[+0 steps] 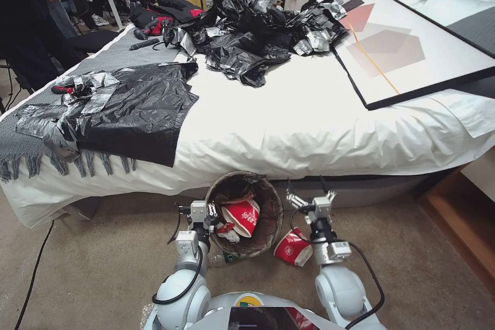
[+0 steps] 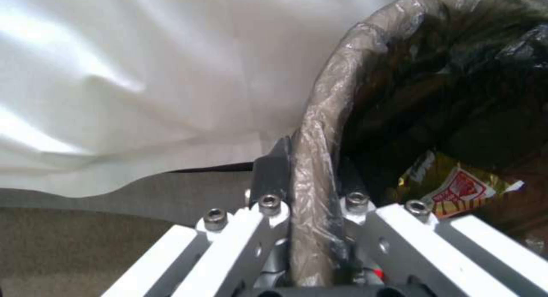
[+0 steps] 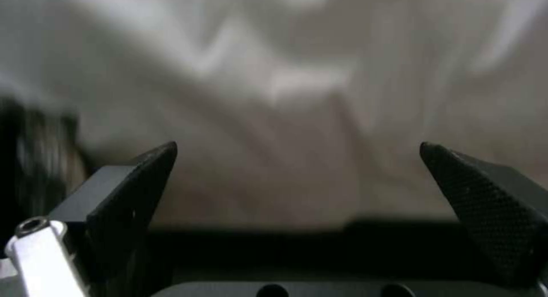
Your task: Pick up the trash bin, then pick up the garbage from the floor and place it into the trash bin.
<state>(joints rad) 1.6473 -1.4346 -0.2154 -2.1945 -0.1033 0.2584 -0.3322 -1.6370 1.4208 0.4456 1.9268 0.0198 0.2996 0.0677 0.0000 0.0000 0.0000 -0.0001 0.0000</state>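
Left gripper (image 1: 205, 211): clamped on the near-left rim of the trash bin, one finger (image 2: 273, 173) outside the wall, the other inside; seen from the left wrist, bag-covered rim pinched between the two.
Trash bin (image 1: 268, 201): round, lined with a dark bag folded over the rim; directly ahead of the left gripper, in front of the bed edge; whether lifted off the carpet cannot be told.
Bin contents: red-and-white paper cup (image 1: 242, 216) just beyond the left gripper; yellow snack wrapper (image 2: 457, 188) deeper inside.
Right gripper (image 1: 312, 201): spread wide, holding nothing, raised to the right of the bin, pointing at the hanging bed sheet (image 3: 274, 74).
Cup on floor (image 1: 293, 249): red-and-white, lying on its side on the carpet (image 1: 412, 268), below and just left of the right gripper, touching or almost touching the bin's base.
Bottle (image 1: 224, 258): clear, green label, partly hidden behind the left arm, below the left gripper.
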